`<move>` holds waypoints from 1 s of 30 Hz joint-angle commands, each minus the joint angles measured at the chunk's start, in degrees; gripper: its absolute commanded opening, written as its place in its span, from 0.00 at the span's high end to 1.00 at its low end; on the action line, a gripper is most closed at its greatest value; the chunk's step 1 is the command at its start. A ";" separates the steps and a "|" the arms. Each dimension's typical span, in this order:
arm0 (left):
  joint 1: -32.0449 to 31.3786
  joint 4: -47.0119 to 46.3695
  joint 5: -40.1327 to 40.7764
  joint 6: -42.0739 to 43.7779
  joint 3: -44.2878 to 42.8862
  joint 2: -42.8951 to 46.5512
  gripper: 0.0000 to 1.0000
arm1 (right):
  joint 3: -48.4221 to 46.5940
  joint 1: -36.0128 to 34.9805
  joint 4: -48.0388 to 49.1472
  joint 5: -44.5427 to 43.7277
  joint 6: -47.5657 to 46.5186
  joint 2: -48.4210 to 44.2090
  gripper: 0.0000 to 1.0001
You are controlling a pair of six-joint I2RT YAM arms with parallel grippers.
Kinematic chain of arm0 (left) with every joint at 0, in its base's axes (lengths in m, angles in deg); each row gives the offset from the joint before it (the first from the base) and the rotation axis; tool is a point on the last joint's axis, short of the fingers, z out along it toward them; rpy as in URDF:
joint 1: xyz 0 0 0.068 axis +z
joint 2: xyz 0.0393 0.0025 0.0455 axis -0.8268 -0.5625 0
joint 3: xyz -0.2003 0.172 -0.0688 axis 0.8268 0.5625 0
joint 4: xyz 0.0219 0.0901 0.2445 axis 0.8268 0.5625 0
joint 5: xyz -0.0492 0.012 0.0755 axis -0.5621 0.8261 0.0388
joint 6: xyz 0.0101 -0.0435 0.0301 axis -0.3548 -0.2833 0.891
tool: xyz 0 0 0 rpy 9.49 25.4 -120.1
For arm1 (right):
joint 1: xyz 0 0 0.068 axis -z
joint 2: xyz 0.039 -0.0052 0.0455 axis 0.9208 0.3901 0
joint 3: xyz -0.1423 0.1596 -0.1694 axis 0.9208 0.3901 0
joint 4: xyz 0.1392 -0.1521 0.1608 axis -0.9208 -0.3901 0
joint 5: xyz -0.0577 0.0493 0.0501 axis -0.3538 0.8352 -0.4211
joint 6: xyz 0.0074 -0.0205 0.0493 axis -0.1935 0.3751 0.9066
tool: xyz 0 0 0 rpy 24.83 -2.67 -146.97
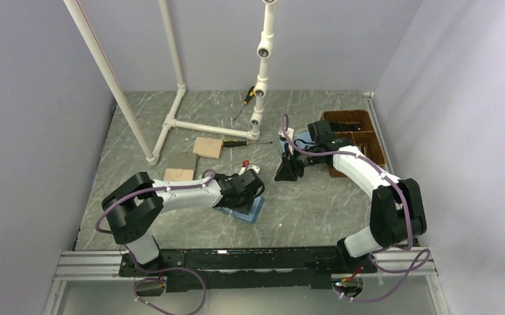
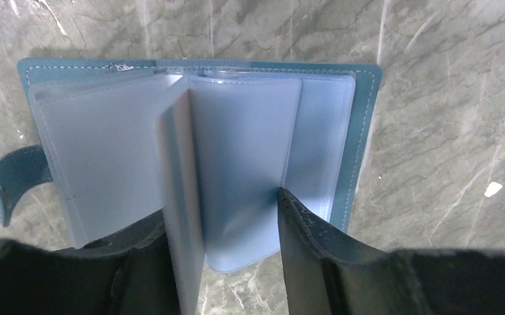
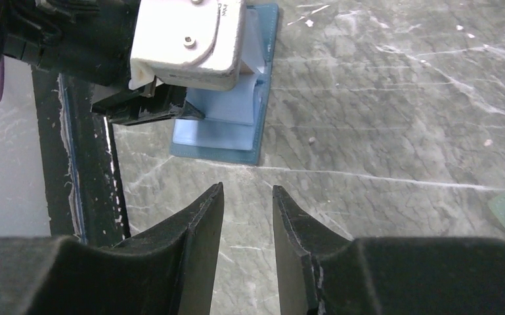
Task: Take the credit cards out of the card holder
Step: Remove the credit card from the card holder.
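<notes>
The card holder (image 2: pixel 361 98) is laid open on the table (image 2: pixel 446 131) under the left gripper (image 2: pixel 226 207), whose fingers (image 2: pixel 315 249) are spread about an upright plastic leaf (image 2: pixel 184 197); should only that leaf be pinched, the holder may be lifted whole and nothing drawn out

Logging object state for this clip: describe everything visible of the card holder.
The card holder lies open, flat on the grey marbled table. Its cover looks like dark teal leather with pale edge stitching; a closure strap sticks out one side. Inside are frosted translucent plastic sleeves; one leaf stands upright inside the open left gripper, against one finger. No card shows clearly.
</notes>
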 commanded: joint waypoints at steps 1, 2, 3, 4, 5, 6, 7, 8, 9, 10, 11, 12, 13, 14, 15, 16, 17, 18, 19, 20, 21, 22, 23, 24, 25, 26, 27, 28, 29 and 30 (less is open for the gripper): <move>1.71 -5.11 -4.84 -0.50 3.43 4.35 0.51 | -2.00 -2.34 1.24 0.60 0.40 0.96 0.65; 2.46 -6.67 -6.27 -0.73 4.53 5.26 0.52 | -2.00 -3.00 1.37 0.69 0.64 1.30 0.64; 3.51 -8.17 -8.03 -0.93 6.09 6.46 0.52 | -2.00 -3.59 1.61 0.80 1.02 1.51 0.65; 4.27 -9.77 -9.65 -1.13 7.38 7.54 0.52 | -1.93 -4.32 2.03 1.08 1.74 1.97 0.64; 5.13 -11.17 -11.10 -1.40 8.54 8.83 0.52 | -1.84 -5.03 2.57 1.53 2.62 2.46 0.65; 5.99 -12.50 -13.01 -1.59 9.58 9.67 0.53 | -1.78 -5.71 3.50 2.01 3.77 2.98 0.65; 6.74 -13.78 -13.80 -1.80 10.63 10.52 0.53 | -1.68 -6.29 4.67 2.51 5.35 3.56 0.64; 7.53 -14.89 -15.33 -2.14 11.63 11.24 0.53 | -1.54 -6.76 6.00 2.79 7.42 4.19 0.65; 8.26 -16.05 -16.58 -2.46 12.51 11.89 0.52 | -1.34 -7.16 7.84 2.88 9.90 4.93 0.67; 8.92 -17.06 -17.73 -2.65 13.36 12.56 0.52 | -1.12 -7.50 9.66 2.89 12.47 5.72 0.69; 9.47 -18.53 -18.88 -2.89 14.19 13.14 0.52 | -0.92 -7.85 11.28 2.99 15.03 6.52 0.72; 10.06 -19.50 -19.85 -3.11 14.99 13.72 0.52 | -0.68 -8.26 13.05 3.02 17.69 7.47 0.76; 10.59 -20.42 -20.89 -3.37 15.66 14.17 0.51 | -0.56 -8.84 14.46 3.16 19.97 8.42 0.80; 11.05 -21.30 -21.74 -3.56 16.29 14.62 0.51 | -0.53 -9.42 15.95 3.19 22.86 9.37 0.84; 11.40 -21.88 -22.46 -3.76 16.83 14.90 0.51 | -0.65 -10.12 17.23 3.05 24.95 10.36 0.87; 11.82 -22.42 -23.17 -3.88 17.25 15.12 0.50 | -0.87 -10.87 18.21 2.65 26.77 11.71 0.91; 12.11 -22.94 -23.86 -4.00 17.60 15.31 0.50 | -1.19 -11.65 19.25 2.10 28.41 12.97 0.93; 12.37 -23.28 -24.38 -4.11 17.93 15.50 0.50 | -1.65 -12.31 19.88 1.45 29.85 14.19 0.95; 12.74 -23.51 -24.71 -4.27 18.23 15.72 0.50 | -2.32 -12.89 20.10 1.02 30.21 15.43 0.96; 12.99 -23.62 -25.14 -4.40 18.42 15.82 0.50 | -3.10 -13.41 20.12 0.71 32.11 16.79 0.96; 13.28 -23.68 -25.50 -4.34 18.68 15.99 0.49 | -3.90 -13.68 20.03 0.65 32.86 17.95 0.97; 13.48 -23.77 -25.89 -4.35 18.86 16.11 0.49 | -4.72 -13.87 19.46 0.91 33.15 19.04 0.97; 13.66 -23.84 -26.34 -4.40 19.04 16.28 0.48 | -5.46 -14.06 18.84 1.14 33.21 19.83 0.97; 13.88 -23.99 -26.65 -4.34 19.27 16.50 0.47 | -5.88 -14.23 18.54 1.18 33.24 20.35 0.97; 14.13 -24.26 -27.00 -4.35 19.61 16.71 0.46 | -5.96 -14.43 18.66 1.13 33.25 20.60 0.97; 14.44 -24.56 -27.39 -4.29 19.88 16.89 0.45 | -5.81 -14.57 18.89 1.09 33.27 20.69 0.97; 14.78 -24.66 -27.75 -4.33 20.17 17.07 0.45 | -5.78 -14.78 18.83 1.02 33.24 20.73 0.96; 15.18 -24.65 -28.12 -4.28 20.36 17.29 0.45 | -5.98 -14.87 18.57 0.88 32.98 20.80 0.96; 15.45 -24.64 -28.34 -4.26 20.57 17.62 0.45 | -6.16 -14.94 18.19 0.49 32.72 20.82 0.96; 15.84 -24.65 -28.47 -4.27 20.87 18.00 0.45 | -6.26 -14.99 17.97 0.09 32.46 20.89 0.96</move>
